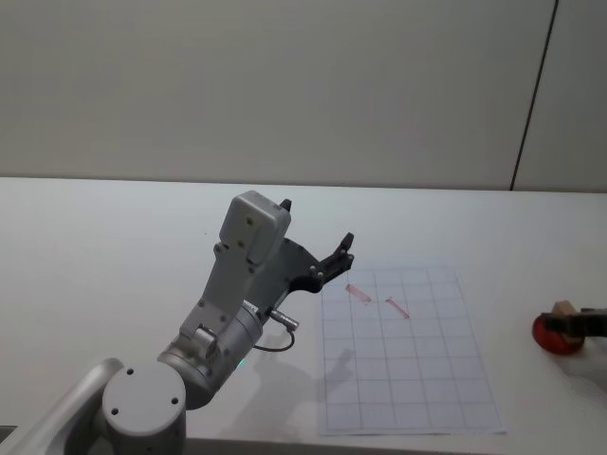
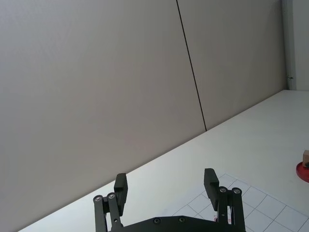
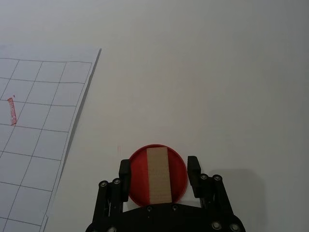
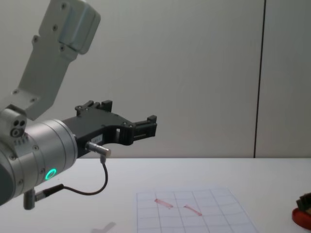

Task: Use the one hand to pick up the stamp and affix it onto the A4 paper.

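The stamp (image 3: 159, 175), a tan wooden block, lies on a flat red round pad (image 3: 137, 166) on the white table, to the right of the A4 paper (image 3: 38, 145). My right gripper (image 3: 159, 173) is open, with one finger on each side of the pad and neither touching the stamp. In the head view the stamp (image 1: 563, 308) and right gripper (image 1: 569, 323) sit at the far right edge. The A4 paper (image 1: 408, 351) has a pale grid and two pinkish-red marks (image 1: 358, 293). My left gripper (image 1: 337, 256) hangs open in the air over the paper's far left corner.
The big silver left arm (image 1: 237, 284) rises at the front left, with a cable looping under it. The white table (image 1: 114, 246) runs back to a grey wall. In the chest view the red pad (image 4: 303, 217) sits at the lower right corner.
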### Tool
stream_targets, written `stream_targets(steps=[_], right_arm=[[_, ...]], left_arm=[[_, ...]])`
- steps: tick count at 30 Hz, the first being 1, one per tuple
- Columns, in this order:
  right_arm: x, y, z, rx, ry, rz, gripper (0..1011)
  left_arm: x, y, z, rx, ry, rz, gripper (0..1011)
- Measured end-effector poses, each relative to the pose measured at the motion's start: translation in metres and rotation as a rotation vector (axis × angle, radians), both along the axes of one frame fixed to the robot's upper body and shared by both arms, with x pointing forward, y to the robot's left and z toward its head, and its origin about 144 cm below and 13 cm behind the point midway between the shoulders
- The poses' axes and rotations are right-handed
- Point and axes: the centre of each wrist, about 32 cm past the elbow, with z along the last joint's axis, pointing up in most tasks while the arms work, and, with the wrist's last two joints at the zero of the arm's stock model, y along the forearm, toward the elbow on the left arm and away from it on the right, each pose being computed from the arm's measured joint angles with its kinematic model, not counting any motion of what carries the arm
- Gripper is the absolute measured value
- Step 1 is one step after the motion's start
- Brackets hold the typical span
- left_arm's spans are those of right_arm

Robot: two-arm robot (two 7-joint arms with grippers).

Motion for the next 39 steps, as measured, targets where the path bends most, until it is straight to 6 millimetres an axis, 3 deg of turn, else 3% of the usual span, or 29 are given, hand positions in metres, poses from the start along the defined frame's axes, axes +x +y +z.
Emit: stream_targets(steps=[12,39], right_arm=[[-0.002,0.001,0.001,0.001,-0.023,0.005,1000],[-0.038,0.009,0.025,0.049,-0.370,0.052,1001]], left_arm=[[0.000,0.000,0.000,0.000,0.000,0.000,1002],[0.000,0.000,0.000,0.000,0.000,0.000,1002]])
